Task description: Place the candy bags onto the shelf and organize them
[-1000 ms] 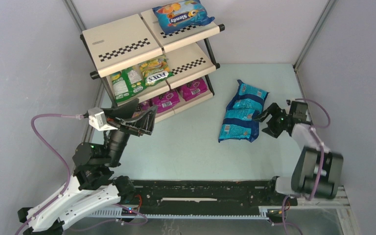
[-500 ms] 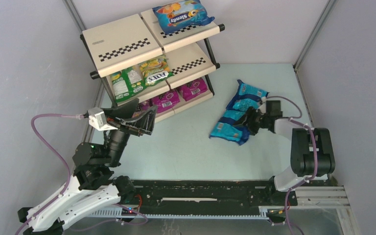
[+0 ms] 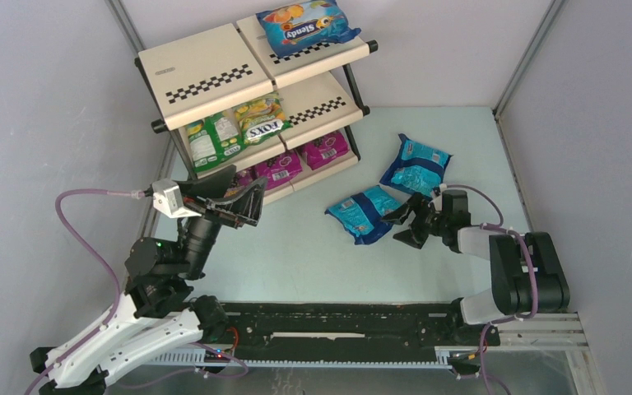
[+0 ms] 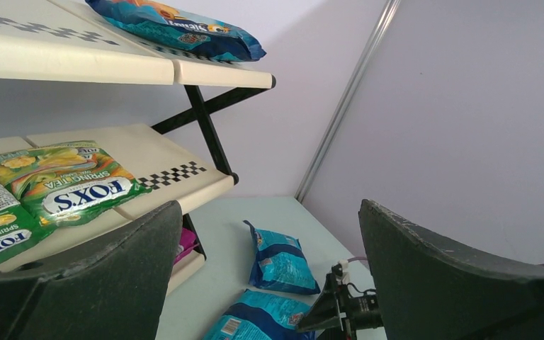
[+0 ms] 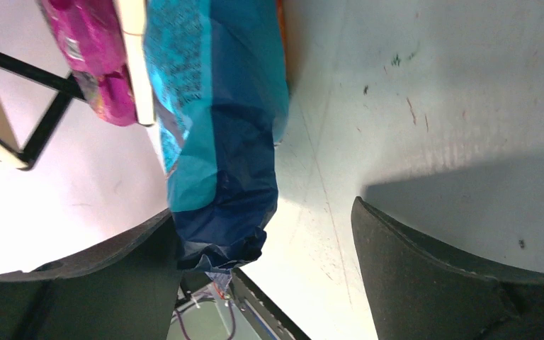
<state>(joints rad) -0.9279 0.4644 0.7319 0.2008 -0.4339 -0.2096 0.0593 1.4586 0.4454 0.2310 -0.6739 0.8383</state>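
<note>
The shelf stands at the far left. A blue bag with orange fruit lies on its top tier, green-yellow bags on the middle tier, magenta bags on the bottom tier. Two teal-blue bags lie on the table, one farther back and one nearer. My right gripper is open at the nearer bag's right end. In the right wrist view that bag has its end between the jaws, against one finger. My left gripper is open and empty, raised beside the shelf's front.
The left wrist view shows the shelf's middle tier, both teal bags and my right gripper low on the table. Grey walls enclose the table on three sides. A black rail runs along the near edge.
My right gripper moved left and low, pushing one teal bag off the stack toward the shelf. The other teal bag stayed. My left arm has hardly moved.
</note>
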